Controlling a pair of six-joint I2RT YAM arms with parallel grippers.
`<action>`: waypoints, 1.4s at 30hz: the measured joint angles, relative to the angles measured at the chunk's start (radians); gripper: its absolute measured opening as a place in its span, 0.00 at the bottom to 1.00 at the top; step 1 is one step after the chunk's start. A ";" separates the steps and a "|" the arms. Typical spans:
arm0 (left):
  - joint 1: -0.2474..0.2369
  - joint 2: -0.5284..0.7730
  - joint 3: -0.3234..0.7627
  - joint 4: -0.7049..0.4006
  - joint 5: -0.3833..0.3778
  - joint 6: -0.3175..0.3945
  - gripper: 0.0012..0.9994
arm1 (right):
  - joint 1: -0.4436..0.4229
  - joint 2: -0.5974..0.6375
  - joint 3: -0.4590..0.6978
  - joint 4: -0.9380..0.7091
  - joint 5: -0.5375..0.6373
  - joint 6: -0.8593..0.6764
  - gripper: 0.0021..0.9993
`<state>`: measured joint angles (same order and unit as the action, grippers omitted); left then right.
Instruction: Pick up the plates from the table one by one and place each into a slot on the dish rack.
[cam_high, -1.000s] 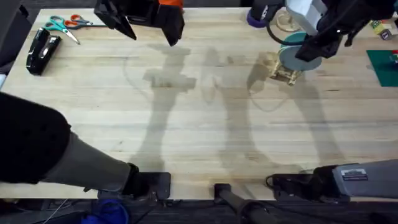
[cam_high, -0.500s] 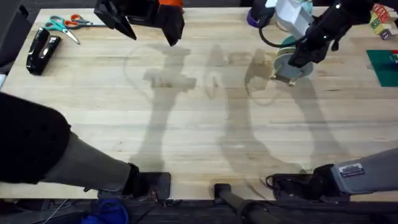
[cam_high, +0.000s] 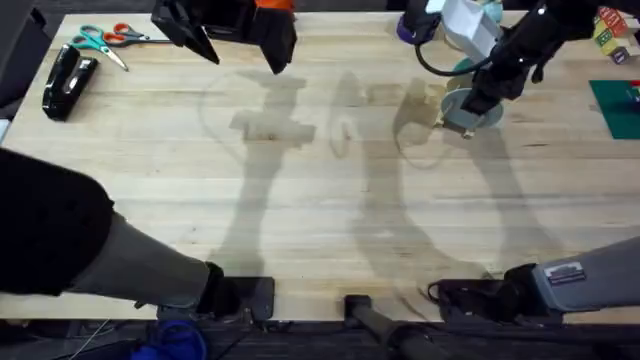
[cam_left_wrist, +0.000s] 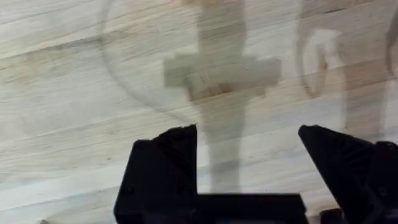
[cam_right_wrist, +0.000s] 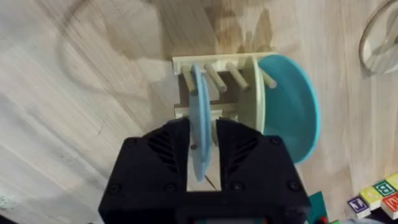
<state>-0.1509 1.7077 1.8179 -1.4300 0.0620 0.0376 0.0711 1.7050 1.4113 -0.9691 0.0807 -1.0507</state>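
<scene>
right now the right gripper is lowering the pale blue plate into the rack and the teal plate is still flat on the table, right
Not quite. The teal plate is not on the table; it already stands on edge in the dish rack, as the right wrist view shows. The pale blue plate is no longer being lowered either: the right gripper is letting go of it between the rack's pegs.

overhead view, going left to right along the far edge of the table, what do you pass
stapler → scissors → left gripper → purple thing → dish rack, where the right gripper is letting go of a pale blue plate → green mat
</scene>
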 joint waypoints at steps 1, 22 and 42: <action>0.000 0.000 0.000 0.000 0.000 0.000 0.99 | 0.000 0.000 0.000 0.000 0.000 0.000 0.28; 0.000 0.000 0.000 0.000 0.000 0.000 0.99 | 0.000 -0.020 0.000 0.008 0.000 0.004 0.29; 0.000 0.000 0.000 0.000 0.000 0.000 0.99 | 0.000 -0.280 0.000 0.004 -0.001 0.004 0.30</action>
<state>-0.1509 1.7073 1.8179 -1.4300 0.0620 0.0376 0.0708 1.4248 1.4113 -0.9650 0.0795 -1.0470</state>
